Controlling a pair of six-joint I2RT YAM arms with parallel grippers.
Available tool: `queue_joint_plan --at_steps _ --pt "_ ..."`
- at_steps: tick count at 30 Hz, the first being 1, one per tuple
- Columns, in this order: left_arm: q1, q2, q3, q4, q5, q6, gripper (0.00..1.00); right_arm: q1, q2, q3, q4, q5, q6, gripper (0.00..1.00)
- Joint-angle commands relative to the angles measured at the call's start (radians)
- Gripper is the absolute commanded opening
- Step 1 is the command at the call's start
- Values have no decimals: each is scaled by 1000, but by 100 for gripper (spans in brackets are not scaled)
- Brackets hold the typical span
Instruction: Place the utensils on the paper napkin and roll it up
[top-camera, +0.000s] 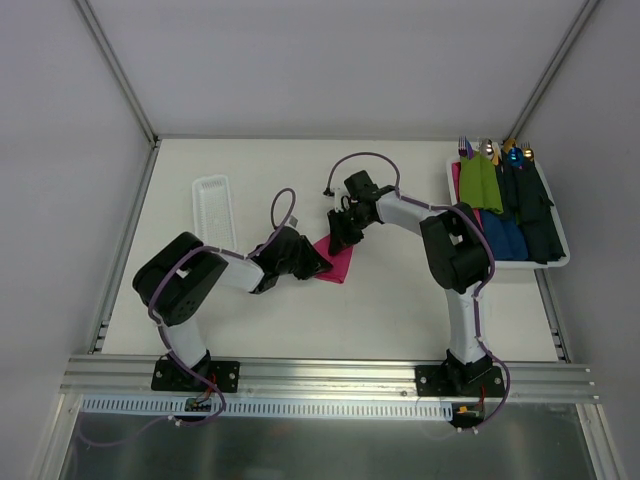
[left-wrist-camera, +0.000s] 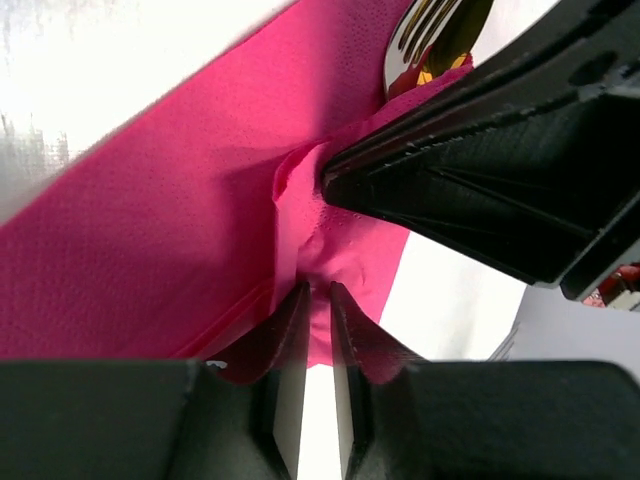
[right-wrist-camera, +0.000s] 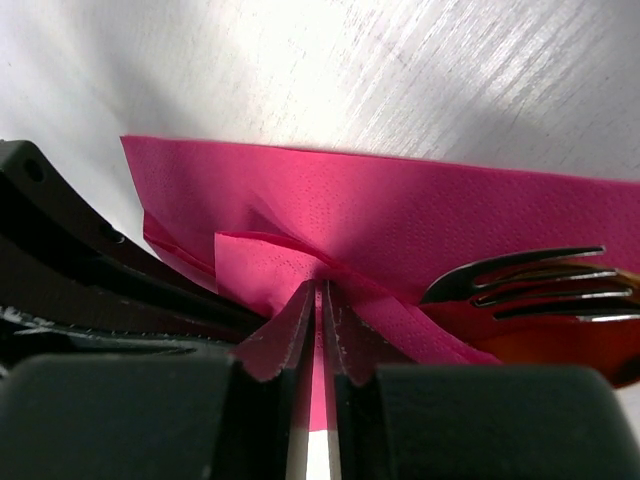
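The magenta paper napkin (top-camera: 338, 262) lies mid-table, partly folded over the gold utensils. Fork tines (left-wrist-camera: 425, 40) poke out from under its fold in the left wrist view. In the right wrist view the fork tines (right-wrist-camera: 530, 285) show at the right. My left gripper (top-camera: 316, 266) meets the napkin from the left, and its jaws (left-wrist-camera: 318, 292) are closing on a crumpled edge of the napkin (left-wrist-camera: 170, 240). From the far side, my right gripper (top-camera: 340, 238) pinches a raised fold of the napkin (right-wrist-camera: 400, 200) between narrow jaws (right-wrist-camera: 322, 288). The two grippers nearly touch.
A white tray (top-camera: 562, 258) at the right edge holds green, blue and navy napkin rolls with utensils sticking out. A narrow empty white tray (top-camera: 213, 205) lies at the back left. Frame rails border the table.
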Motion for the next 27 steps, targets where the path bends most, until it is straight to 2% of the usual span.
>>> queue_joint_plan --at_steps 1,5,11,12,16,20,23,24,27 --pt "5 27 6 -9 -29 -57 13 3 34 6 -50 42 -2 10" --pt "10 9 -18 -138 -52 -74 6 -9 -7 7 -53 19 -7 12" --pt "21 -56 -53 -300 -6 14 0 -64 -93 58 -90 -34 -50 37" --pt "28 -72 -57 -319 3 31 0 -69 -119 59 -95 -37 -59 46" --pt "41 -108 -57 -400 54 126 0 -81 -181 47 -125 -61 -145 53" --pt "50 -119 -38 -452 100 218 0 -81 -207 26 -190 -139 -198 50" --pt "56 -94 -11 -477 140 267 0 -78 -216 9 -199 -190 -203 34" --pt "56 -83 -6 -479 147 273 0 -72 -218 0 -201 -195 -194 24" --pt "58 -73 0 -483 157 290 0 -45 -215 -7 -204 -190 -180 16"
